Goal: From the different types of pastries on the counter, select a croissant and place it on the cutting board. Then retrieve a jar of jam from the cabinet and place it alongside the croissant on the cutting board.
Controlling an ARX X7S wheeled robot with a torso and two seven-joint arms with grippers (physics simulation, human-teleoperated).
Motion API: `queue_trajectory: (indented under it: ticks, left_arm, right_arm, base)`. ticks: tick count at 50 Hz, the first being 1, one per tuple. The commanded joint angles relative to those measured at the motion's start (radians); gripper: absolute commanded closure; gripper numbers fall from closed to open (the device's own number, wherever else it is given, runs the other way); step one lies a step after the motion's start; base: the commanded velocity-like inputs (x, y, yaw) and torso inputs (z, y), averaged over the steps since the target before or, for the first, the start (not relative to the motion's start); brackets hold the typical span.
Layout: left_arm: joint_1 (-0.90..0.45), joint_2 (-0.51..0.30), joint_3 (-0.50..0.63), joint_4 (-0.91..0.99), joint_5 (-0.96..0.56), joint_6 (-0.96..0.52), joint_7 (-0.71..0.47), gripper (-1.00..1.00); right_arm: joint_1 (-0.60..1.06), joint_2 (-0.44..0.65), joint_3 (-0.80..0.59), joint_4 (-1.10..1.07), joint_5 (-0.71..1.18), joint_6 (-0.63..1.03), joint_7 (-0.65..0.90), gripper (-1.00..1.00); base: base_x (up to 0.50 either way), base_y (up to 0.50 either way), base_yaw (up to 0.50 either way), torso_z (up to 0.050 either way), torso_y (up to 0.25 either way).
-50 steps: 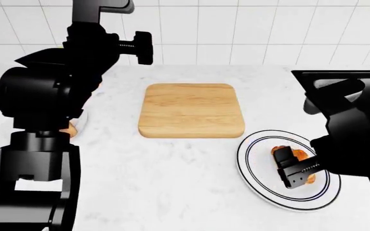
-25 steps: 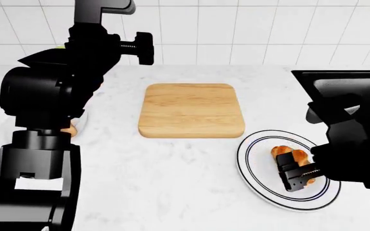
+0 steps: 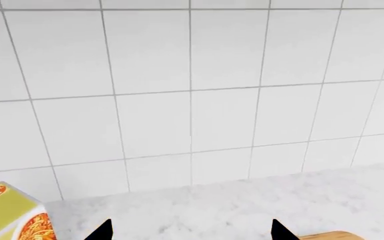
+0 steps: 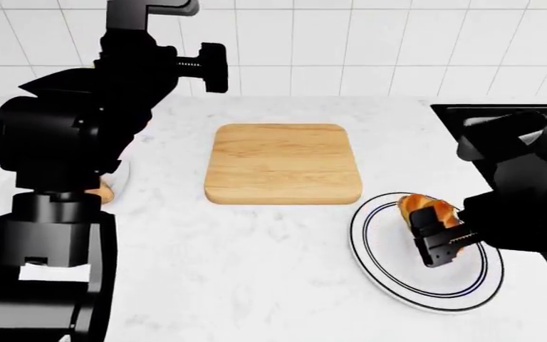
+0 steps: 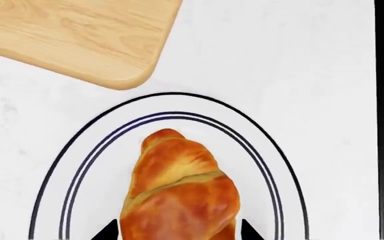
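Note:
The golden croissant (image 4: 418,209) sits between the fingers of my right gripper (image 4: 433,234), just above the far part of the white plate (image 4: 387,274). In the right wrist view the croissant (image 5: 178,185) fills the gap between both fingertips of the gripper (image 5: 178,231), which is shut on it. The cutting board (image 4: 283,164) lies bare at the counter's middle, left of the plate; its corner also shows in the right wrist view (image 5: 72,40). My left gripper (image 3: 190,233) is open and empty, raised and facing the tiled wall. The jar of jam is out of view.
A brown pastry end (image 4: 102,192) shows behind my left arm, mostly hidden. A yellow-green box (image 3: 8,215) stands by the wall. A black recessed unit (image 4: 501,117) bounds the counter (image 4: 254,256) at the right.
My right gripper has moved toward the far side of the plate with the croissant in it, and the croissant has shifted with it. The left arm barely moved.

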Motion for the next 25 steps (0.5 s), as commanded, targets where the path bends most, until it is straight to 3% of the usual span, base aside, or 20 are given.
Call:
queue_trajectory:
  ticks: [1, 5, 8, 12, 25]
  left_arm:
    - [0.007, -0.012, -0.047, 0.103, -0.047, -0.070, -0.012, -1.00]
    - [0.014, -0.016, -0.065, 0.147, -0.069, -0.098, -0.012, -1.00]
    - [0.020, -0.026, -0.062, 0.149, -0.074, -0.101, -0.003, -1.00]
    - [0.018, -0.033, -0.058, 0.136, -0.076, -0.100, 0.003, -1.00]
    - [0.032, -0.047, -0.050, 0.134, -0.085, -0.082, 0.017, -1.00]
  right_arm:
    - [0.214, -0.084, -0.047, 0.029, 0.070, 0.010, 0.066, 1.00]
    - [0.262, -0.226, -0.018, 0.114, -0.154, 0.044, -0.106, 1.00]
    - [0.296, -0.318, -0.052, 0.164, -0.440, -0.006, -0.370, 1.00]
    - [0.350, -0.427, -0.160, 0.275, -0.676, -0.129, -0.656, 1.00]
    - [0.477, -0.784, -0.458, 0.822, -1.045, -0.410, -1.219, 1.00]
  base:
    - [0.00, 0.00, 0.00, 0.000, 0.000]
    - [0.00, 0.00, 0.00, 0.000, 0.000]
    - [0.00, 0.00, 0.00, 0.000, 0.000]
    - [0.00, 0.00, 0.00, 0.000, 0.000]
    - [0.00, 0.00, 0.00, 0.000, 0.000]
